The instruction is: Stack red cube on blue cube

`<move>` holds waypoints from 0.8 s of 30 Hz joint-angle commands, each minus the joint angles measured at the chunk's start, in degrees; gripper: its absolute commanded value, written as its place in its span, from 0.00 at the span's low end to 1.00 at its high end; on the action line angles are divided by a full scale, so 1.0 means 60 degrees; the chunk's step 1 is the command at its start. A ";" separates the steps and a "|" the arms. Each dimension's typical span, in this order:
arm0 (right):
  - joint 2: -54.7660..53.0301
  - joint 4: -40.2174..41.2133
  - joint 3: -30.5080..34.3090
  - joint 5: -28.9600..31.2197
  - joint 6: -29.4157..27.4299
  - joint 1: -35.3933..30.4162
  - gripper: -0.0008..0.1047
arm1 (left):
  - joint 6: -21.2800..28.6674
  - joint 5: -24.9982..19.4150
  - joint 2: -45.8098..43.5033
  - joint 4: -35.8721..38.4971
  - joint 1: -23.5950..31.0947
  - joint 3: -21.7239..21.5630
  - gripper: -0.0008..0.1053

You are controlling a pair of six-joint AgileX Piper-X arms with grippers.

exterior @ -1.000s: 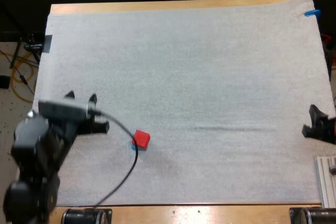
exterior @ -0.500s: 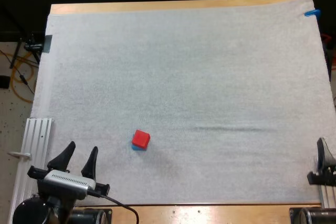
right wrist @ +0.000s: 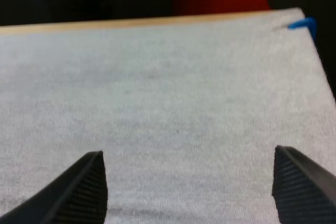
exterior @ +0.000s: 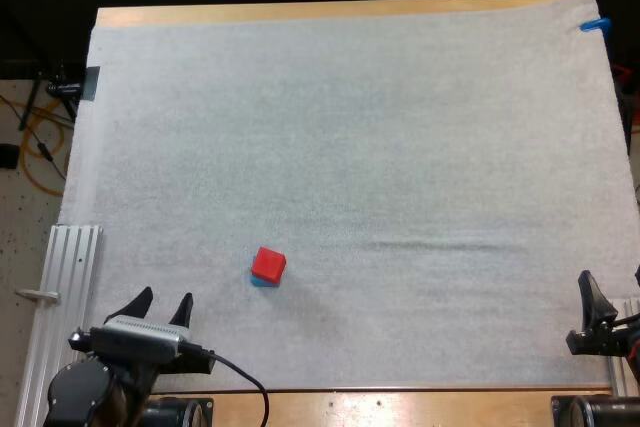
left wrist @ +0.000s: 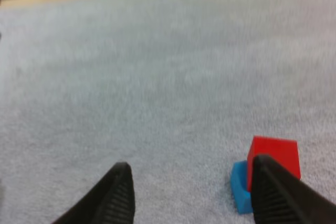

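White mat (exterior: 400, 147) over wooden tabletop (exterior: 300, 12). The red cube (exterior: 268, 264) is seen resting on the blue cube (exterior: 261, 281), so the stack is judged to be made.

The left hand (exterior: 163, 301) is held with fingers apart and nothing between them. The stack lies ahead of it and off toward its right finger, near but not touching. In the left wrist view the red cube (left wrist: 274, 156) is set just beyond that finger's tip, and the blue cube (left wrist: 240, 184) projects from under it on the side toward the hand's centre line. The red cube is therefore judged to sit off-centre.

The right hand (exterior: 610, 292) is also spread and empty, well apart from the stack. The left hand is the nearer one.

Hidden or unclear:
- Most of the blue cube is covered by the red.
- Part of the red cube is masked by the left hand's finger.
- The right hand is cut off at the edge of the high view.
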 commanded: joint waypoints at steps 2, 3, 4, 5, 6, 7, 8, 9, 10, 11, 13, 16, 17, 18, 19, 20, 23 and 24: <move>-0.0316 -0.0035 0.0175 -0.0166 -0.0023 -0.0005 0.62 | -0.0126 -0.0105 -0.1290 -0.0398 -0.0005 0.0215 0.46; -0.0316 0.0064 0.0222 -0.0226 -0.0023 -0.0005 0.62 | -0.0126 -0.0105 -0.1290 -0.0481 -0.0005 0.0254 0.46; -0.0316 0.0133 0.0252 -0.0242 -0.0023 -0.0005 0.62 | -0.0126 -0.0105 -0.1290 -0.0540 -0.0005 0.0294 0.46; -0.0316 0.0298 0.0262 -0.0238 -0.0023 -0.0005 0.62 | -0.0126 -0.0105 -0.1290 -0.0647 -0.0005 0.0337 0.46; -0.0316 0.0535 0.0259 -0.0238 -0.0103 -0.0005 0.62 | -0.0126 -0.0105 -0.1290 -0.0665 -0.0005 0.0346 0.46; -0.0316 0.0623 0.0259 -0.0238 -0.0126 -0.0005 0.62 | -0.0126 -0.0105 -0.1290 -0.0665 -0.0005 0.0343 0.46; -0.0316 0.0630 0.0259 -0.0238 -0.0128 -0.0005 0.62 | -0.0126 -0.0105 -0.1290 -0.0665 -0.0005 0.0343 0.46; -0.0316 0.0629 0.0259 -0.0238 -0.0125 -0.0005 0.62 | -0.0126 -0.0105 -0.1290 -0.0665 -0.0005 0.0343 0.46; -0.0316 0.0629 0.0259 -0.0238 -0.0125 -0.0005 0.62 | -0.0126 -0.0105 -0.1290 -0.0665 -0.0005 0.0343 0.46; -0.0316 0.0629 0.0259 -0.0238 -0.0125 -0.0005 0.62 | -0.0126 -0.0105 -0.1290 -0.0665 -0.0005 0.0343 0.46; -0.0316 0.0629 0.0259 -0.0238 -0.0125 -0.0005 0.62 | -0.0126 -0.0105 -0.1290 -0.0665 -0.0005 0.0343 0.46; -0.0316 0.0629 0.0259 -0.0238 -0.0106 -0.0005 0.62 | -0.0126 -0.0105 -0.1290 -0.0665 -0.0005 0.0343 0.46; -0.0316 0.0629 0.0259 -0.0238 -0.0106 -0.0005 0.62 | -0.0126 -0.0105 -0.1290 -0.0665 -0.0005 0.0343 0.46; -0.0316 0.0629 0.0259 -0.0238 -0.0106 -0.0005 0.62 | -0.0126 -0.0105 -0.1290 -0.0665 -0.0005 0.0343 0.46; -0.0316 0.0629 0.0259 -0.0238 -0.0106 -0.0005 0.62 | -0.0126 -0.0105 -0.1290 -0.0665 -0.0005 0.0343 0.46; -0.0316 0.0629 0.0259 -0.0238 -0.0106 -0.0005 0.62 | -0.0126 -0.0105 -0.1290 -0.0665 -0.0005 0.0343 0.46; -0.0316 0.0629 0.0259 -0.0238 -0.0106 -0.0005 0.62 | -0.0126 -0.0105 -0.1290 -0.0665 -0.0005 0.0343 0.46; -0.0316 0.0629 0.0259 -0.0238 -0.0106 -0.0005 0.62 | -0.0126 -0.0105 -0.1290 -0.0665 -0.0005 0.0343 0.46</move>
